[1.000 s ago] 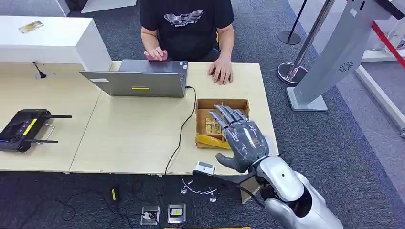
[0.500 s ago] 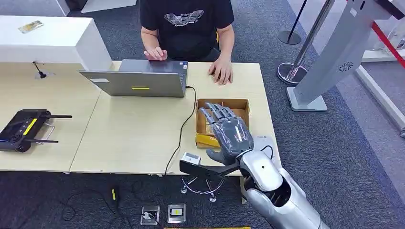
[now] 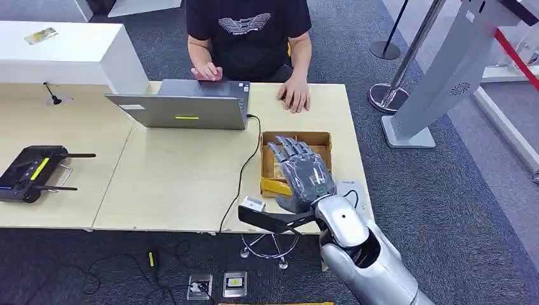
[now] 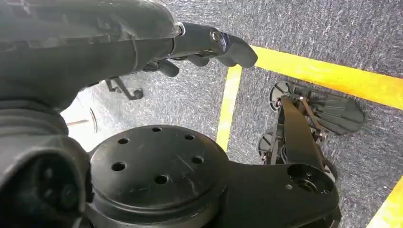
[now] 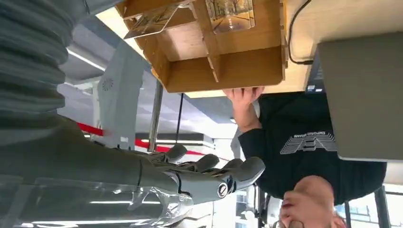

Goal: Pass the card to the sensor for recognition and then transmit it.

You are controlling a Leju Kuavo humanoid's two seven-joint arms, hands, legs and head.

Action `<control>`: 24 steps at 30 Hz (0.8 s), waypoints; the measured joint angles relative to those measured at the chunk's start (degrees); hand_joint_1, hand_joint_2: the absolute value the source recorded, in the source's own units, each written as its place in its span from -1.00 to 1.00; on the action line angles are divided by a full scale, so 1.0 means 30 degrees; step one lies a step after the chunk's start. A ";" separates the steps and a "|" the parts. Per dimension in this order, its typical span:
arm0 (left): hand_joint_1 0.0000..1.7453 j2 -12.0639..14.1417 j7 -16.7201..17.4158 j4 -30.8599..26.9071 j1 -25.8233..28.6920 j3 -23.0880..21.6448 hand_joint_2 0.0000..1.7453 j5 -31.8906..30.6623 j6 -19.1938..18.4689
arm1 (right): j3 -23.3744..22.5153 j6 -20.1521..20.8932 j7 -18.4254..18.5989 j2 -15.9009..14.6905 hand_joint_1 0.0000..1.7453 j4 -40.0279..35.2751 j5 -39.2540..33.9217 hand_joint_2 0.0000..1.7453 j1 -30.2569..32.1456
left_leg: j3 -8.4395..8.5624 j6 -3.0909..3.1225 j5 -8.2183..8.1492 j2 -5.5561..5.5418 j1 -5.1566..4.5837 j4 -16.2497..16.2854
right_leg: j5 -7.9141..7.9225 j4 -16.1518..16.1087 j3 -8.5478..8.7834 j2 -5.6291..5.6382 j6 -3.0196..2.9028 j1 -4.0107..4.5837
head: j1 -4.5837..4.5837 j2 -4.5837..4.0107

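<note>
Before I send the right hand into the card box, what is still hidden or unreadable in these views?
- Brown compartmented cardboard box: in the head view the grey right hand covers most of its compartments.
- Printed clear-sleeved card: the right wrist view's edge cuts it off; its print is too small to read.
- White sensor pad: partly behind the right hand's wrist in the head view.
- Left hand: fingertips dark against the carpet.

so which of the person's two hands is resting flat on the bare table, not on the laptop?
The person's hand beside the laptop, nearer the wooden box. It lies flat on the tabletop; the other hand is on the laptop's keyboard side.
</note>
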 joint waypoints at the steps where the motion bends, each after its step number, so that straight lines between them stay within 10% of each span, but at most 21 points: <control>1: -1.00 0.0000 0.0015 0.0000 0.0000 -0.0029 -1.00 0.0007 -0.0007 | -0.0015 0.0000 0.0000 0.0037 -1.00 0.0103 0.0015 1.00 -0.0025 | 0.0001 0.0000 0.0000 0.0000 0.0000 0.0000 | 0.0000 0.0000 0.0000 0.0001 0.0000 0.0000 | -0.0007 0.0000; 24: -1.00 0.0146 0.0058 0.0000 -0.0013 -0.0342 -1.00 0.0386 -0.0051 | -0.1516 -0.1275 0.0976 0.0073 -1.00 0.2485 0.1319 1.00 0.0020 | 0.0006 -0.0002 0.0001 0.0005 -0.0001 0.0002 | 0.0001 -0.0001 -0.0007 0.0007 0.0000 -0.0001 | -0.0007 0.0000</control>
